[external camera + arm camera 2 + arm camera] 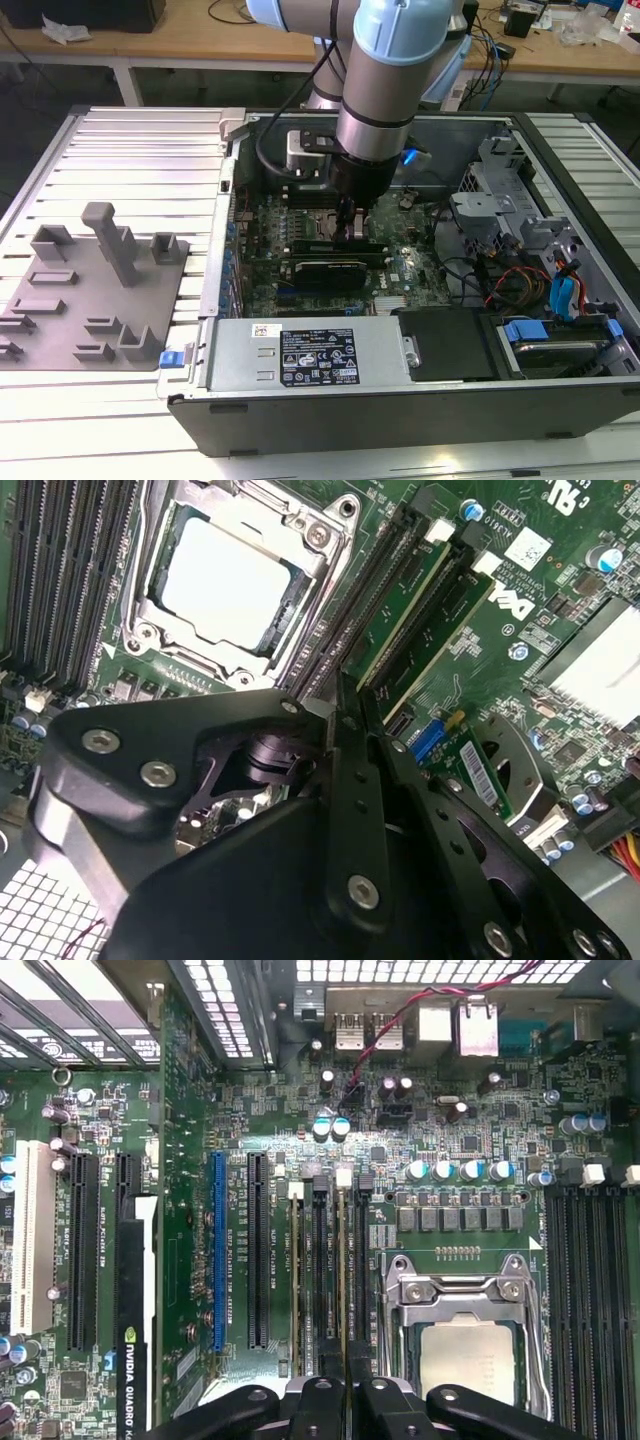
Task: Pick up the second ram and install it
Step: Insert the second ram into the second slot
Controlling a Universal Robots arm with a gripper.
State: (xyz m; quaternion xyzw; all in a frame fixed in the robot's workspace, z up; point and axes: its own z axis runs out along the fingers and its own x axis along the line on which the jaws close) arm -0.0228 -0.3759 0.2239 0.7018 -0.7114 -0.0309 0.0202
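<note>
Inside the open computer case [560,400] my gripper [348,228] hangs low over the motherboard [400,270]. In both wrist views its black fingers [372,742] stand close together. The second ram [402,602], a thin green stick, lies along a memory slot and runs straight up to just under the closed fingertips [375,1400]. In the first wrist view the same stick [347,1290] lines up with the narrow gap of the gripper [347,1388]. Another green stick [440,630] sits in a slot right beside it. The gripper [347,695] looks shut just above the stick's near end.
The processor socket [465,1340] lies next to the slots, with more black memory slots [590,1290] beyond it. A graphics card [325,270] is close to the gripper. Cables and drive bays [530,270] crowd the exterior view's right. A grey fixture plate [90,290] stands outside the case.
</note>
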